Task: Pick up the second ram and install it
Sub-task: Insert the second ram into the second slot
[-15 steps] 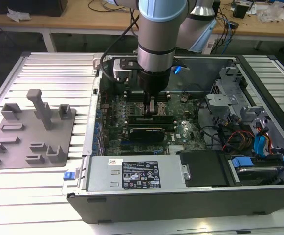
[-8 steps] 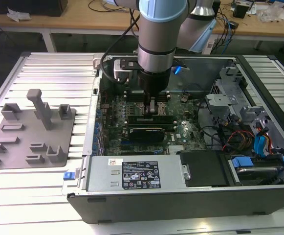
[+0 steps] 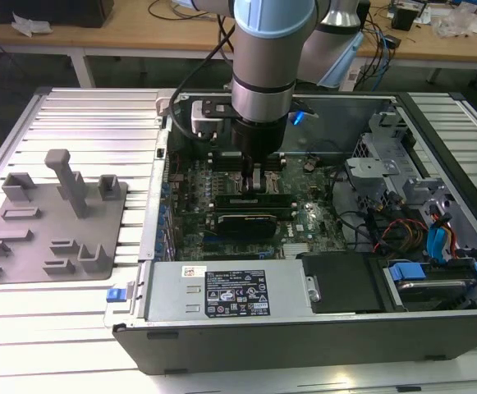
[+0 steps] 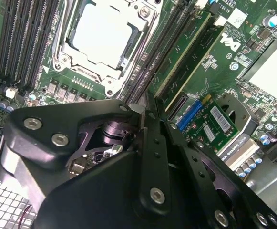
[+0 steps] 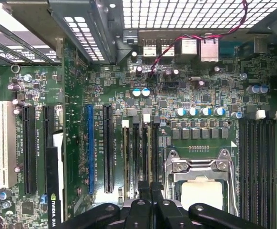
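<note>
In the exterior view the open case (image 3: 304, 345) takes up the lower centre and right of the frame, resting on a white ribbed tabletop (image 3: 66, 328). Just behind its near wall lies the power supply (image 3: 222, 291), label up. Past it, at frame centre, a black graphics card (image 3: 242, 222) sits across the green motherboard (image 3: 312, 217). Directly behind the card the second ram (image 3: 277, 199) stands on edge in its slot and runs across the frame parallel to the card. The end effector (image 3: 254, 187) comes straight down onto the middle of the stick, its fingers drawn together on the thin top edge. At frame left, well apart from the case, a grey tray (image 3: 49, 217) lies on the tabletop. The arm (image 3: 263, 57) rises out of the top of the frame. A wooden bench (image 3: 139, 33) with cables stands farthest back.

In the second wrist view the black fingers (image 4: 155, 143) occupy the lower half, their tips meeting at frame centre. From there the second ram (image 4: 179, 59) runs toward the upper right, beside dark slots (image 4: 162, 52), with the CPU socket (image 4: 100, 38) at upper left. In the first wrist view the fingertips (image 5: 140, 205) sit at bottom centre, astride the slot line. The socket is at lower right and the rear ports (image 5: 190, 50) at the top.
</note>
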Motion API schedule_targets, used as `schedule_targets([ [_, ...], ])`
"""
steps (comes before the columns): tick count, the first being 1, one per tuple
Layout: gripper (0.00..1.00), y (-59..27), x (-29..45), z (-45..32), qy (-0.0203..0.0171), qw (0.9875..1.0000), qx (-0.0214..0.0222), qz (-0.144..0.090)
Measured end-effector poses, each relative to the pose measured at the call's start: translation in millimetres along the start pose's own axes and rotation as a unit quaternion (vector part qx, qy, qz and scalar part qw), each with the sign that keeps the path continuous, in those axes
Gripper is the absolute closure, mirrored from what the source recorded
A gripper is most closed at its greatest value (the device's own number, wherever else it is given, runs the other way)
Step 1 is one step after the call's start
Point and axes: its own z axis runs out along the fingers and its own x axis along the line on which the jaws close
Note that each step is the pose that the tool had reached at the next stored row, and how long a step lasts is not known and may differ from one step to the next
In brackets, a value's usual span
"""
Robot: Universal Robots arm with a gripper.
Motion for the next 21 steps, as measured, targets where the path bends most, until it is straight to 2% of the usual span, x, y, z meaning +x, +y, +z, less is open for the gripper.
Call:
schedule_targets([
  [10, 0.91, 0.0, 0.5, 0.3, 0.0001, 1.0, 0.0, 0.0],
  [14, 0.91, 0.0, 0.5, 0.2, 0.0001, 1.0, -0.0009, 0.0],
  [15, 0.91, 0.0, 0.5, 0.2, 0.0, 1.0, -0.0027, 0.0],
  [21, 0.91, -0.3, 0.5, 0.6, -0.0002, 1.0, -0.0031, -0.003],
])
